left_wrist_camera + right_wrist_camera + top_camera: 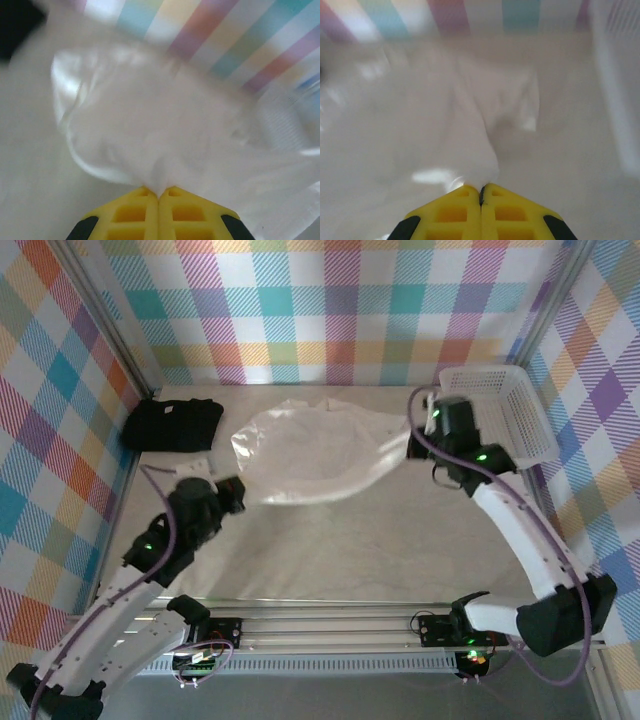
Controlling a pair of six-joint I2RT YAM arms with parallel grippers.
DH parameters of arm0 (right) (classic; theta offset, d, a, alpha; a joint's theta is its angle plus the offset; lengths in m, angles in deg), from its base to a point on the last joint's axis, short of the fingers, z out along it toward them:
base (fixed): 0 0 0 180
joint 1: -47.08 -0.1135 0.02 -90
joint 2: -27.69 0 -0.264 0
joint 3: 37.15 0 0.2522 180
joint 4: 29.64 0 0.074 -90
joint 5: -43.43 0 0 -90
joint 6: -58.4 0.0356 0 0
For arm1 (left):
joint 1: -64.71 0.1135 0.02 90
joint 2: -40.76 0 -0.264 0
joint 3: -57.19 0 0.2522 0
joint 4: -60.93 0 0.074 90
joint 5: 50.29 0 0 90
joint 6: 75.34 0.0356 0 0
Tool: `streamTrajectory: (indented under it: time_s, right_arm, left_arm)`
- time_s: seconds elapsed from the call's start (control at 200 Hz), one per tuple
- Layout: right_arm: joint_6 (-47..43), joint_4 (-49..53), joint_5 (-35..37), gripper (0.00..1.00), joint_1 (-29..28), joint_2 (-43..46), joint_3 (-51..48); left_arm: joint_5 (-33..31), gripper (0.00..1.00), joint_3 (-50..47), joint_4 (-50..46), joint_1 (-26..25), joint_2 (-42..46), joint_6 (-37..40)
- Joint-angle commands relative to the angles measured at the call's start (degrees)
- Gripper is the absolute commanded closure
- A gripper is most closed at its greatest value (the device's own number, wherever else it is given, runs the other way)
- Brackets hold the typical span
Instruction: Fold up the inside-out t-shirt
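The inside-out t-shirt (315, 455), white and thin, is stretched across the back half of the table between both arms. My left gripper (238, 495) is shut on its near left edge; in the left wrist view the cloth (165, 135) runs into the pinched yellow fingertips (145, 200). My right gripper (412, 443) is shut on the shirt's right end, and the right wrist view shows fabric (470, 130) pulled into the closed gripper (480, 190). The shirt looks partly lifted and blurred.
A folded black t-shirt (172, 424) lies at the back left. A white plastic basket (505, 410) stands at the back right, just beyond my right arm. Checked walls close in the table (330, 550) on three sides.
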Motion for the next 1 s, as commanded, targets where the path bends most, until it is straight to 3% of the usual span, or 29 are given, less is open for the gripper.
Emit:
streamTrajectory:
  time_s: [0.0, 0.215, 0.33, 0.465, 0.525, 0.615, 0.68, 0.78, 0.895, 0.995]
  right_arm:
    - [-6.4, 0.0, 1.3, 1.00, 0.1, 3.1, 11.6]
    - [-7.3, 3.5, -3.3, 1.00, 0.1, 11.5, 19.4]
    - [-6.5, 5.2, -5.8, 1.00, 0.1, 15.3, 20.3]
    - [-7.0, 5.9, -5.7, 1.00, 0.1, 12.9, 18.7]
    - [-7.9, 4.6, -3.7, 1.00, 0.1, 10.1, 16.5]
    - [-10.7, 0.3, 0.7, 1.00, 0.9, 4.6, 13.4]
    - [-11.6, -2.3, 1.1, 1.00, 3.4, -1.4, 14.5]
    - [-11.8, -5.9, -2.1, 1.00, 6.5, -12.8, 23.2]
    - [-13.5, -6.0, -4.1, 1.00, 6.7, -25.6, 43.1]
    - [-14.9, -4.3, -4.6, 1.00, 6.6, -31.6, 60.0]
  left_arm:
    - [-2.2, 1.00, 14.7, -1.3, 0.7, -2.9, 7.5]
    - [2.7, 1.00, 28.0, -5.2, 0.6, -1.7, 10.4]
    - [-0.7, 1.00, 30.1, -8.2, 0.6, -1.9, 11.0]
    - [-5.6, 1.00, 30.1, -10.4, 1.3, -8.0, 11.2]
    - [-5.0, 1.00, 29.2, -9.2, 3.8, -12.6, 10.9]
    - [2.7, 1.00, 28.3, -5.8, 12.0, -20.6, 8.3]
    - [3.7, 1.00, 30.2, -3.2, 15.5, -27.1, 8.2]
    - [3.2, 1.00, 38.9, -0.3, 17.7, -37.3, 10.3]
    - [4.3, 1.00, 57.2, -1.0, 19.1, -46.9, 12.1]
    - [6.0, 1.00, 71.5, -2.2, 19.2, -50.8, 14.6]
